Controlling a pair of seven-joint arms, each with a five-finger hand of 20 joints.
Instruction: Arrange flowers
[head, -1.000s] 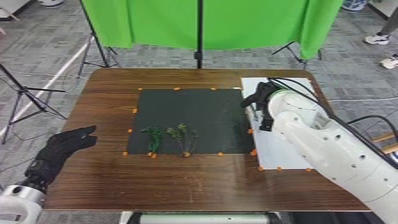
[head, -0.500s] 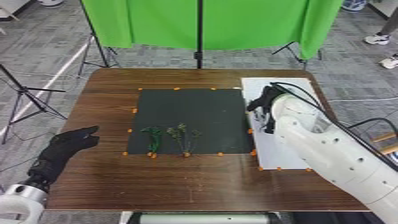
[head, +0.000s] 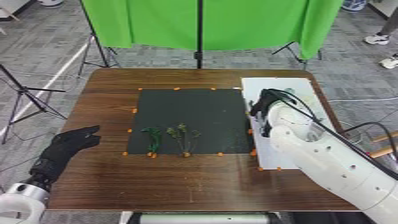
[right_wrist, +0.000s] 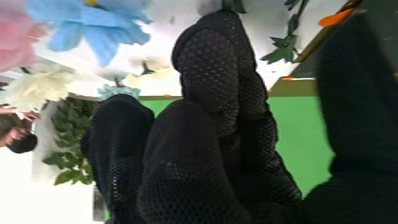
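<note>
We have two pieces laid on the black mat (head: 182, 107): the curly green stem (head: 153, 138) at the lower left of the mat and the leafy sprig (head: 185, 139) just beside it. Our right hand (head: 265, 102) is over the white sheet (head: 277, 83), right of centre in the head view, its fingers curled and nearly closed, with no visible grip on anything. Our left hand (head: 67, 146) waits open at the lower left.

In the right wrist view we see the blue flower (right_wrist: 93, 22), the pink flower (right_wrist: 13, 40), the white flower (right_wrist: 40, 86) and a leafy stem (right_wrist: 290, 37) near the fingers. We judge that the step is picking the next piece from the sheet.

To do it well, we should choose one stem, line the thumb up across it and pinch below the bloom, so petals aren't crushed. Closing slowly helps, since neighbouring leaves could snag and come along. Then we lift clear before crossing to the mat, keeping off the pieces laid there.
</note>
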